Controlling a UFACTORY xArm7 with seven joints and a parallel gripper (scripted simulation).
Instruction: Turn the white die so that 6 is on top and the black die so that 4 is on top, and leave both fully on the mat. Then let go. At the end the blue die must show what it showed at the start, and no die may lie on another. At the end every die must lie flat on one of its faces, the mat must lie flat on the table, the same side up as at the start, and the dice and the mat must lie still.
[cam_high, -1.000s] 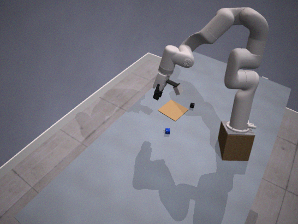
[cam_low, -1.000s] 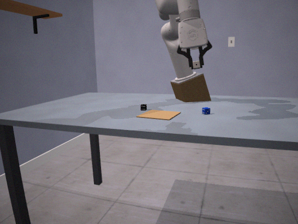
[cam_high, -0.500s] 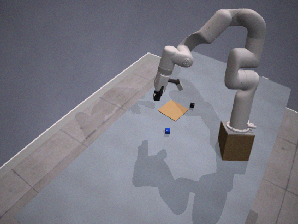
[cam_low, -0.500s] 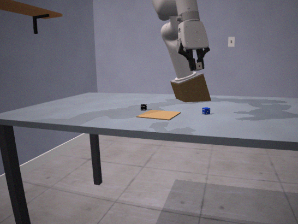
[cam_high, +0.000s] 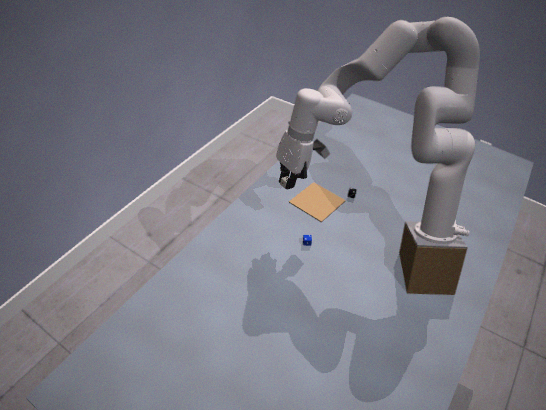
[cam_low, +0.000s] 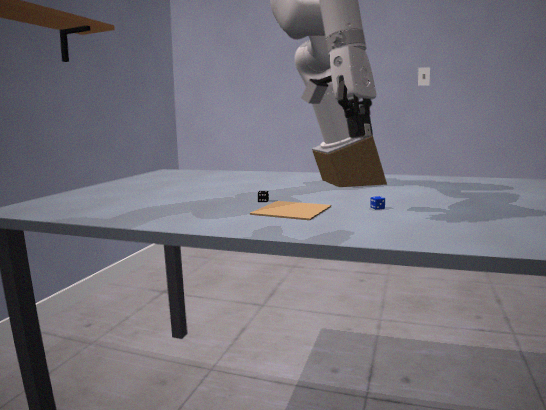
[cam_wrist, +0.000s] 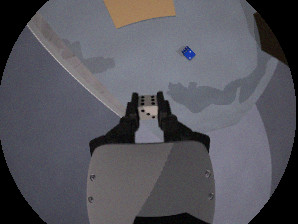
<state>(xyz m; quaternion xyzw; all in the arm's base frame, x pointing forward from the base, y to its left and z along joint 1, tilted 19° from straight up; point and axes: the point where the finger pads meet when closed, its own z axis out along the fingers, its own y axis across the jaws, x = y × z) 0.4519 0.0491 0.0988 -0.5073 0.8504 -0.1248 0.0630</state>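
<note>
My gripper (cam_high: 288, 181) is shut on the white die (cam_wrist: 148, 107) and holds it high above the table, beyond the left corner of the orange mat (cam_high: 317, 201). In the exterior view the gripper (cam_low: 361, 129) hangs well above the table top. The black die (cam_high: 352, 192) lies on the table just off the mat's right corner and also shows in the exterior view (cam_low: 263, 196). The blue die (cam_high: 307, 240) lies on the table in front of the mat.
The arm's brown base block (cam_high: 432, 264) stands at the right of the table. The table's far edge (cam_high: 165, 175) runs close to the left of the gripper. A shelf (cam_low: 47, 19) hangs on the wall at upper left.
</note>
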